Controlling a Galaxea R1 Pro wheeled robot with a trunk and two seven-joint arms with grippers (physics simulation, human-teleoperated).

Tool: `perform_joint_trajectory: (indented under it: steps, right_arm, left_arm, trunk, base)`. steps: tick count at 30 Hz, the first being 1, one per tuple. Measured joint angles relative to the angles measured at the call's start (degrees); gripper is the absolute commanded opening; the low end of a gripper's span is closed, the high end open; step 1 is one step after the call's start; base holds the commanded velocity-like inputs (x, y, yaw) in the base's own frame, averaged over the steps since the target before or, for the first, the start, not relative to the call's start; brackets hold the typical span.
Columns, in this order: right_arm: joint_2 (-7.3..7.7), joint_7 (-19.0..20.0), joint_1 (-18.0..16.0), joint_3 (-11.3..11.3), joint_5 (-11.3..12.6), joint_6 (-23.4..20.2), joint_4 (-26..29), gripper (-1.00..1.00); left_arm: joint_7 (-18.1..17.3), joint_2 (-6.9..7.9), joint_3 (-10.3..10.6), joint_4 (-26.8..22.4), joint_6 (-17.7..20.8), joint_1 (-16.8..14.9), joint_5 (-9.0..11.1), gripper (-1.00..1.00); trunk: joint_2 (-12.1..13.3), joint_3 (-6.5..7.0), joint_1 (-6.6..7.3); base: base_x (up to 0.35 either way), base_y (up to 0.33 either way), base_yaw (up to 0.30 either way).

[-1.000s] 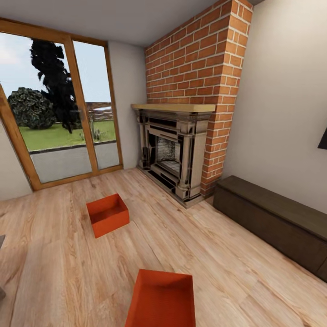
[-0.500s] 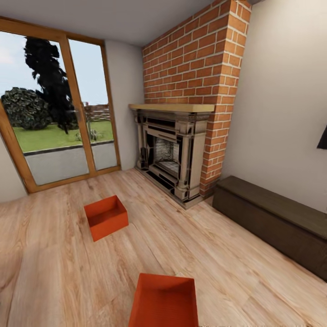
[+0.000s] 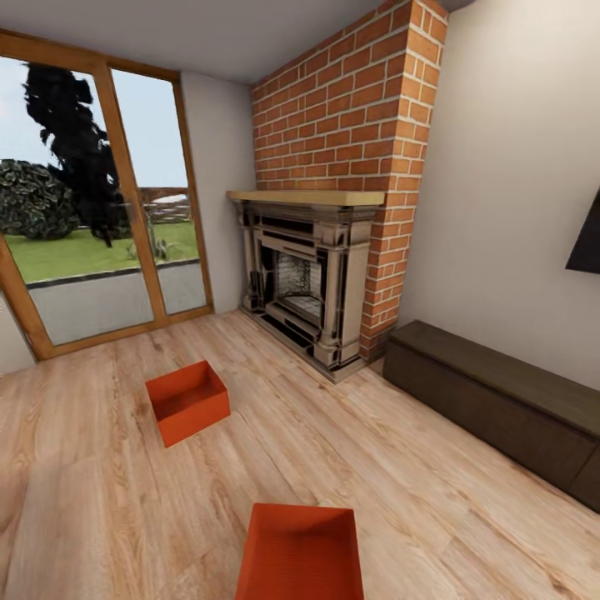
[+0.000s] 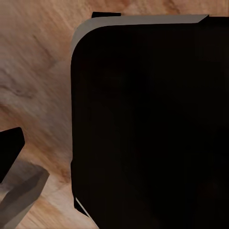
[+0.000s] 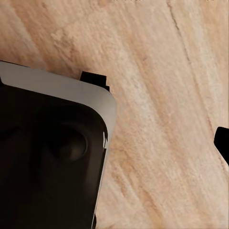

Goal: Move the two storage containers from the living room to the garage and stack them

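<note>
Open plank floor (image 3: 350, 433) runs between the near bin (image 3: 302, 554), at the bottom edge of the head view, and the far bin (image 3: 187, 402) by the glass door (image 3: 87, 217); fireplace (image 3: 304, 275) and bench (image 3: 500, 408) bound the right. Against a second ago the scene sits further left: the camera has turned right. Both claws are open.

Two plain orange-red storage containers, one near the fireplace (image 3: 187, 402) and one farther from it (image 3: 302, 553), sit on a light wood plank floor (image 3: 400, 483) with streaky brown grain. The fireplace (image 3: 304, 283) is red brick with pale mortar lines, a tan mantel and a beige-and-black surround. Beside the fireplace are cream walls (image 3: 508, 183), a dark brown low cabinet (image 3: 500, 408) and an amber wood-framed glass door (image 3: 100, 208) showing green lawn.
</note>
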State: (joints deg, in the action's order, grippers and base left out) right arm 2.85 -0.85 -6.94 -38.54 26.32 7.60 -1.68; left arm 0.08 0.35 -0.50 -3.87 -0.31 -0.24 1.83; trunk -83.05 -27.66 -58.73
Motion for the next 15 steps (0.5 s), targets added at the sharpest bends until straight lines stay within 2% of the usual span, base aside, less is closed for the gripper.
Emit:
perform_joint_trajectory:
  steps: [6,15]
  right_arm:
    - [0.00,0.00,0.01,0.00,-0.04,0.00,0.00,1.00]
    - [0.00,-0.01,-0.03,0.00,-0.04,0.02,-0.02,1.00]
  left_arm:
    - [0.00,0.00,0.00,0.00,-0.01,0.00,0.00,1.00]
    - [0.00,0.00,-0.02,0.00,-0.01,0.00,0.00,1.00]
  trunk:
    - [0.00,0.00,0.00]
    - [0.00,0.00,0.00]
  base:
    - [0.000,0.270,0.000]
    - [0.000,0.045,0.000]
